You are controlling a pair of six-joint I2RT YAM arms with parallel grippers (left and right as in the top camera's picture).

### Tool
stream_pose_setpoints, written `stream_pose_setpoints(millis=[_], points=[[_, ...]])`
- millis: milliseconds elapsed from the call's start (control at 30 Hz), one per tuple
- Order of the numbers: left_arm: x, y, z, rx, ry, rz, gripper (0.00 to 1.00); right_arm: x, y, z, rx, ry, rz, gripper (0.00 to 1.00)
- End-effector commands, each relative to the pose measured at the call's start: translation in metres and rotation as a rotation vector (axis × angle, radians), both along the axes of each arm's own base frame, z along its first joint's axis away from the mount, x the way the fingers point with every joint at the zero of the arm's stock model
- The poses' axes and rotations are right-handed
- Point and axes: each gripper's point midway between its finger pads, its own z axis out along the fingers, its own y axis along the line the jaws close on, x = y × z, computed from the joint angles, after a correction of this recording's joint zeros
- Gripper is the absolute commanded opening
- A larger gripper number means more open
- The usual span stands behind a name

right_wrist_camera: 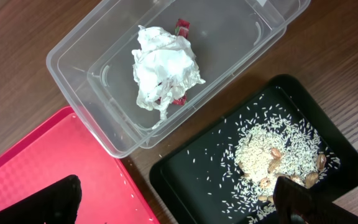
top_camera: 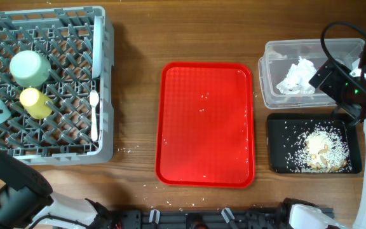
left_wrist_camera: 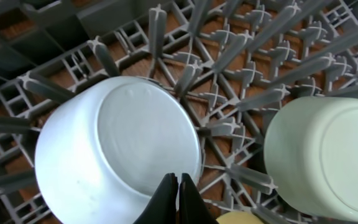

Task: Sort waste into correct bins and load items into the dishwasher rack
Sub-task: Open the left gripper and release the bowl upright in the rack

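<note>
In the left wrist view my left gripper [left_wrist_camera: 179,179] is shut with nothing between its fingers, its tips over the edge of an upturned pale blue-white bowl [left_wrist_camera: 117,155] in the grey dishwasher rack [left_wrist_camera: 241,68]. Beside it sit an upturned pale green bowl [left_wrist_camera: 328,155] and a yellow cup [top_camera: 35,102]. A white utensil [top_camera: 94,114] lies along the rack's [top_camera: 62,137] right side. My right gripper [right_wrist_camera: 179,199] hangs open over the bins at the right. The clear tub [right_wrist_camera: 73,68] holds crumpled tissue [right_wrist_camera: 166,74] and a red wrapper [right_wrist_camera: 182,26]. Rice and scraps [right_wrist_camera: 272,149] lie in the black tray [right_wrist_camera: 185,180].
The red serving tray [top_camera: 205,124] lies mid-table with a few rice grains on it. Loose grains dot the wood by its left edge and near the rack's front corner. The clear tub [top_camera: 269,76] and black tray [top_camera: 277,146] stand close together at the right.
</note>
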Motion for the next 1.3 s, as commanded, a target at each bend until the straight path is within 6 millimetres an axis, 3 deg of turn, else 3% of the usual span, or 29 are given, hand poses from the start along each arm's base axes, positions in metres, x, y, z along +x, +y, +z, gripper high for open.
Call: stream_pose_setpoints(millis=[0,200,367,533,633,767,900,1033,1133,1267], points=[[-0.004,0.007,-0.003,0.025,0.028,0.007,0.04,0.001,0.000,0.006,0.002,-0.020,-0.001,1.00],[-0.003,0.012,-0.017,0.013,0.041,0.013,0.04,0.001,0.000,0.006,0.002,-0.020,-0.001,0.99],[-0.009,0.019,-0.018,0.013,0.040,0.033,0.04,0.001,0.000,0.006,0.002,-0.020,-0.001,1.00],[-0.033,0.025,-0.025,-0.032,0.075,0.089,0.04,0.001,0.000,0.006,0.002,-0.020,-0.001,1.00],[-0.059,0.030,-0.030,-0.092,0.086,0.190,0.04,0.001,0.000,0.006,0.002,-0.020,-0.002,1.00],[-0.078,0.029,-0.022,-0.134,0.064,0.262,0.04,0.001,0.000,0.006,0.002,-0.020,-0.001,1.00],[-0.049,0.003,0.022,-0.235,-0.179,0.207,0.04,0.001,0.000,0.006,0.002,-0.020,-0.002,1.00],[-0.034,-0.025,0.071,-0.286,-0.350,0.117,0.04,0.001,0.000,0.006,0.002,-0.020,-0.001,1.00],[-0.025,-0.065,0.096,-0.393,-0.435,0.003,0.04,0.001,0.000,0.006,0.002,-0.020,-0.002,0.99],[-0.019,-0.134,0.104,-0.624,-0.439,-0.098,0.04,0.001,0.000,0.006,0.002,-0.020,-0.001,1.00]])
